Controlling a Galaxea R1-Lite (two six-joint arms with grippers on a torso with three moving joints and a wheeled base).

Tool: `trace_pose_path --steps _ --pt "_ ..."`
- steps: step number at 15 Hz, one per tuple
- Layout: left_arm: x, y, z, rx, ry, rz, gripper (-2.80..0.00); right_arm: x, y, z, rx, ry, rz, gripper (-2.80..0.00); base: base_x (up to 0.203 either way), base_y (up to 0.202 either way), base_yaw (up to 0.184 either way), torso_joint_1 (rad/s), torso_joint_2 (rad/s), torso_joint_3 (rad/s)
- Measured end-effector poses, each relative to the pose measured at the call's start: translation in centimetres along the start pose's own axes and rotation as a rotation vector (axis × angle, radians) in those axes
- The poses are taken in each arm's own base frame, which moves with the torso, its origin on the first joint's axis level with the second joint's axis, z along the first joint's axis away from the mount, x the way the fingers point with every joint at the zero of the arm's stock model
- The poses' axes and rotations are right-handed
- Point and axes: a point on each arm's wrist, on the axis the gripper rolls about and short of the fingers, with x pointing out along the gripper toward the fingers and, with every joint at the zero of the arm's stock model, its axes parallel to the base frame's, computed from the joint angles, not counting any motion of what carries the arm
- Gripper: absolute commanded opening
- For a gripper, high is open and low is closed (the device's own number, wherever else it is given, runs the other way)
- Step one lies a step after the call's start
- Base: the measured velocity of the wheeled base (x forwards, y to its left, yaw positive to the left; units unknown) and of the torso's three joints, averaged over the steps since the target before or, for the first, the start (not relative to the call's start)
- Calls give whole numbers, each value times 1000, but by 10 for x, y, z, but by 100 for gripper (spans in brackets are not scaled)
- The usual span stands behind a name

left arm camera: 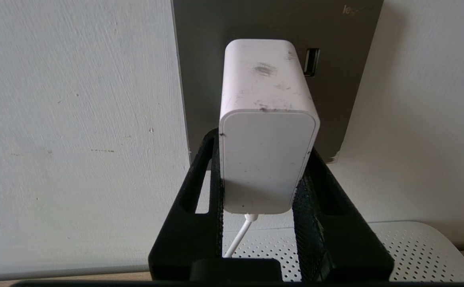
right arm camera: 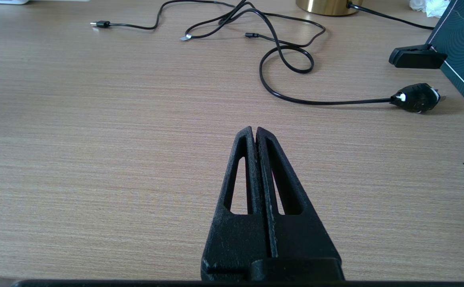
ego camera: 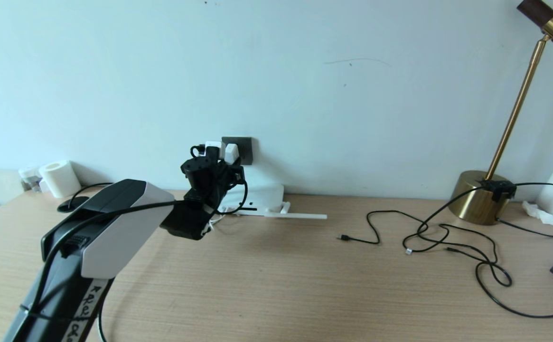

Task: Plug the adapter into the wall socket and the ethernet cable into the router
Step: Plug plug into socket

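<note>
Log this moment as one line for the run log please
left gripper: shut on adapter, pressed against wall socket | right gripper: shut, empty, over table | ethernet cable: lying loose on table

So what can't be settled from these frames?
- Adapter pins: left wrist view, its body hides them, so full seating in the socket is unclear.
- Router ports: head view, left gripper blocks them.
- Ethernet cable: plug too small to identify among the black cables.
- Right gripper: outside the head view.
</note>
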Motion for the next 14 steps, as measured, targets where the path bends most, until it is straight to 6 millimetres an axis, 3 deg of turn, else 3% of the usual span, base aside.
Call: trace_pose_path --steps 14 --pt "2 5 5 3 10 5 -280 0 0 0 0 1 0 -280 0 0 0 0 0 0"
